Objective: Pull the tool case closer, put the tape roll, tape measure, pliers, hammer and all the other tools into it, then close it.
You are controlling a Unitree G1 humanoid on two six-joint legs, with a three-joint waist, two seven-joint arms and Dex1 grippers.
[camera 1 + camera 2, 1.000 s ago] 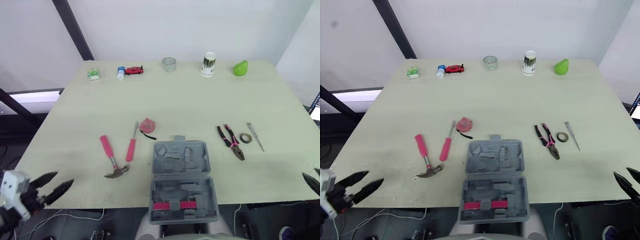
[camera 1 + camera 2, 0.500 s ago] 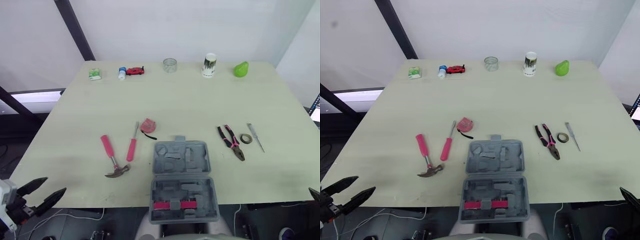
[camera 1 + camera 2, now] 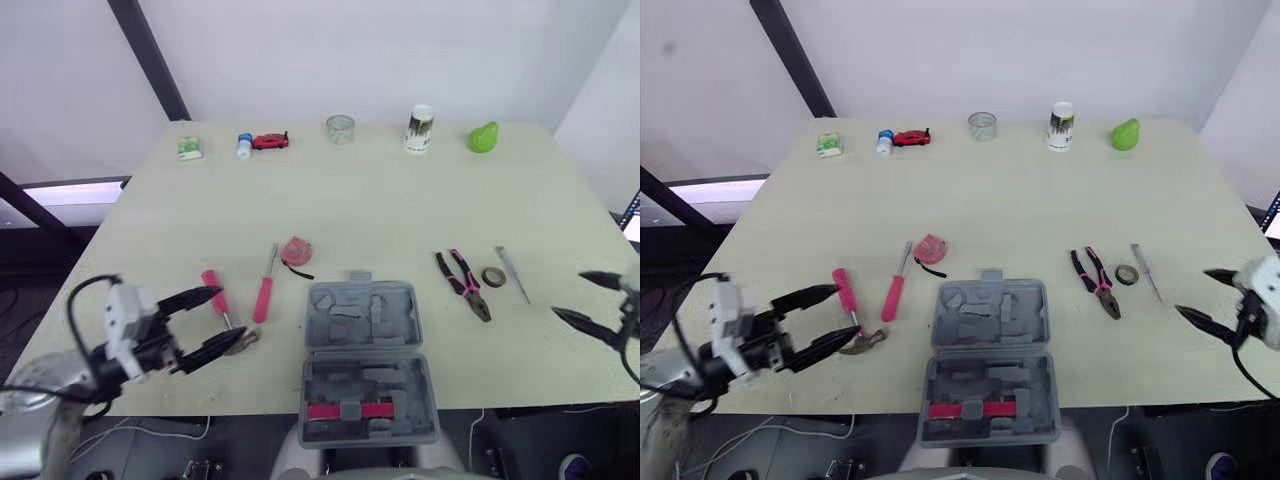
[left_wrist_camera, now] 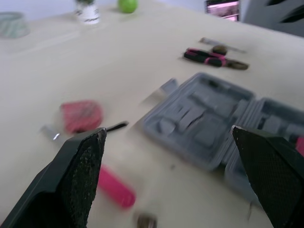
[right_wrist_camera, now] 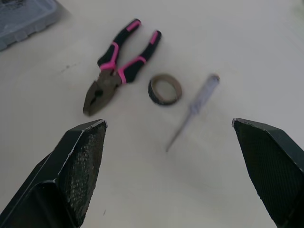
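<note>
While the tool case (image 3: 365, 360) lies open at the near edge of the table (image 3: 350, 200), its two grey halves are spread flat, and a pink bar (image 3: 348, 410) is seen in the half nearest the robot. No tool is seen in its moulded recesses.

Just beyond the case's far left corner the tape measure (image 3: 295, 250) is found, with the pink-handled screwdriver (image 3: 264, 290) beside it and the hammer (image 3: 212, 287) further left, its head turned toward the near edge. The left gripper (image 3: 228, 315) is held over the hammer with its fingers spread well apart, one on either side of the shaft; whether the hammer is touched cannot be told.

To the right of the case the pliers (image 3: 462, 284) are laid, the tape roll (image 3: 491, 276) just beside them, and a thin grey tool (image 3: 511, 273) just beyond the roll. The right gripper (image 3: 568, 295) is held near the table's right edge, apart from these three, its fingers wide open and nothing between them.

Along the far edge a green box (image 3: 188, 148), a small bottle (image 3: 243, 145), a red toy car (image 3: 268, 141), a glass cup (image 3: 339, 129), a white can (image 3: 418, 129) and a green pear (image 3: 482, 137) are lined up.
</note>
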